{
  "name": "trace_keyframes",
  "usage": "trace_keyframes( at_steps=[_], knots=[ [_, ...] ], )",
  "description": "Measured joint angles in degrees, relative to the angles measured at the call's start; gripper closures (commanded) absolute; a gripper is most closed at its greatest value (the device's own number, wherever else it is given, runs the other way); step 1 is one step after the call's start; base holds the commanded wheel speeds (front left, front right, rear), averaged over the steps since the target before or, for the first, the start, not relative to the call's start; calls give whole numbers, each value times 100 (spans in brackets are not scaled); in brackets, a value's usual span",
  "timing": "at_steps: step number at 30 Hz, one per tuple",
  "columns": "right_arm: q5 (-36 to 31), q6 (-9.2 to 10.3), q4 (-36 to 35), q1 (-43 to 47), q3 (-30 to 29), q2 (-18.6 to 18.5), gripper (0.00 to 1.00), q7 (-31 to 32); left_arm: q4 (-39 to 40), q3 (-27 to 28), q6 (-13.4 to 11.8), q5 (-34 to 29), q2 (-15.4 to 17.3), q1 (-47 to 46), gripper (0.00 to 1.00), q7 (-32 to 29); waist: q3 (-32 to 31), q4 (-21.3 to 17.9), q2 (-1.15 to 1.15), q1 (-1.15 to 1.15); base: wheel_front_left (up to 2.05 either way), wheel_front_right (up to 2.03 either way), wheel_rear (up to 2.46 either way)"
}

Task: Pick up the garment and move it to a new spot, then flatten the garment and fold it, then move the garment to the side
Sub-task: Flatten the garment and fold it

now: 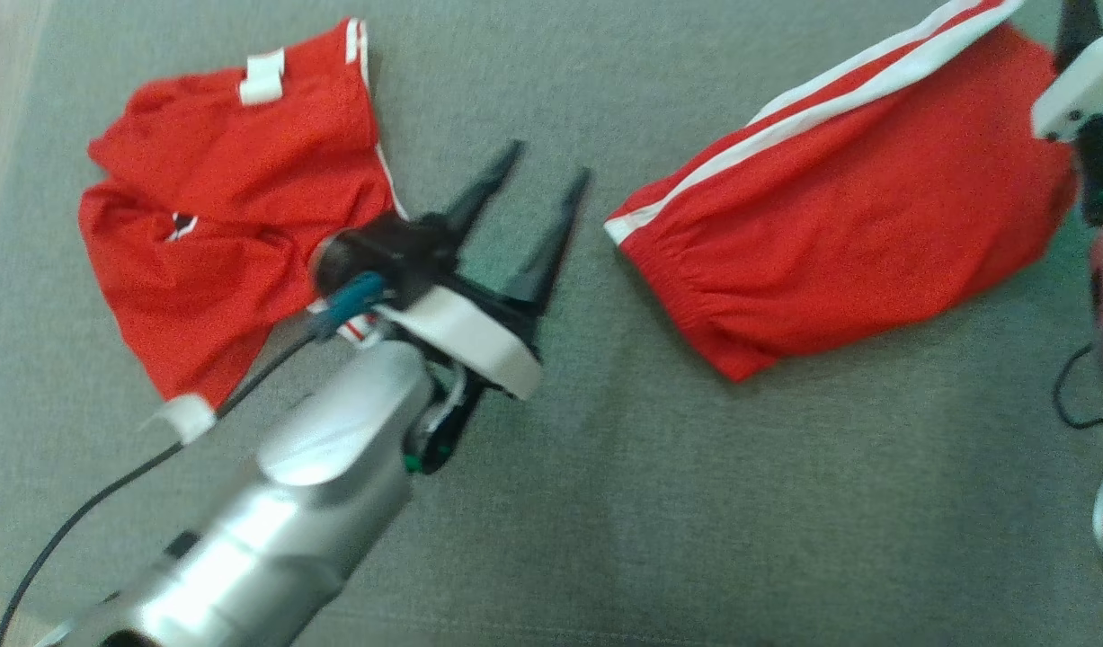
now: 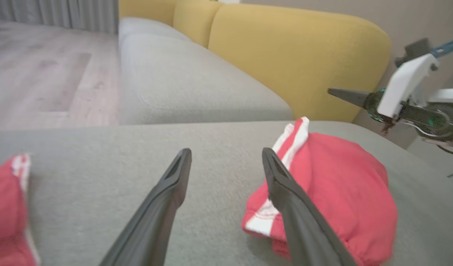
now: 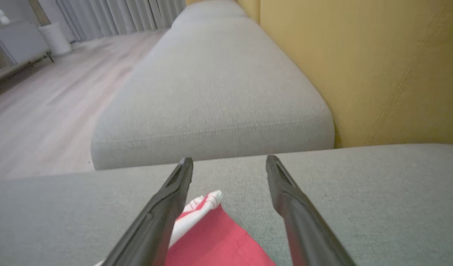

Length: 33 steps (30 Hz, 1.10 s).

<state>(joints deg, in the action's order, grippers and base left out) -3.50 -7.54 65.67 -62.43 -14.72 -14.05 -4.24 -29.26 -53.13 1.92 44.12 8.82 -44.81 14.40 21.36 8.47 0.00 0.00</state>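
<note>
crumpled red mesh shorts with white trim lie at left of grey fabric sofa cushion. folded red garment with white side stripes lies at right, well apart. we cannot tell which one task means.

left fingers spread, grasping nothing, over bare cushion between both pieces. right fingers spread, empty, above folded piece's striped corner.

risks we judge:
- near-identical red pieces, so we may seize wrong one
- thin mesh bunches, so pinch may take one layer only
- black cable trails past shorts' hem, may drag it
</note>
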Motion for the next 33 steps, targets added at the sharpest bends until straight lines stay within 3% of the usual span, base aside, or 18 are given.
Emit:
trace_keyframes(
  at_steps=[3, 6, 12, 17, 24, 33],
  knots=[
    [439, 0, -32, 174, 234, 157, 0, -523, 208, 421, -216, -253, 211, 234, 0, 5, -281, -105, 0, -1, 0, 0, 0],
    [1313, 0, -338, 507, 516, 468, 0, -794, 466, 887, -413, -331, 322, 620, 0, 7, -594, -231, 0, -1, 0, 0, 0],
    [2139, 0, -1852, 1825, 1800, 613, 0, -981, 1087, 1651, -843, -901, 653, 1695, 0, 5, -1120, -599, 0, -1, 0, 0, 0],
    [2284, 0, -3169, 3705, 2219, 586, 0, -1009, 1421, 2064, -1060, -1489, 728, 2672, 0, 7, -1529, -890, 0, -2, 0, 0, 0],
    [1935, 0, -4014, 5144, 2052, 845, 0, -1013, 1481, 2397, -1063, -1793, 594, 3560, 0, 5, -1730, -1022, 1, -1, 0, 0, 0],
    [1719, 0, -4651, 5368, 1858, 983, 0, -721, 1474, 2733, -784, -2106, 358, 3682, 0, 5, -1614, -984, 0, 1, 0, 0, 0]
  ],
)
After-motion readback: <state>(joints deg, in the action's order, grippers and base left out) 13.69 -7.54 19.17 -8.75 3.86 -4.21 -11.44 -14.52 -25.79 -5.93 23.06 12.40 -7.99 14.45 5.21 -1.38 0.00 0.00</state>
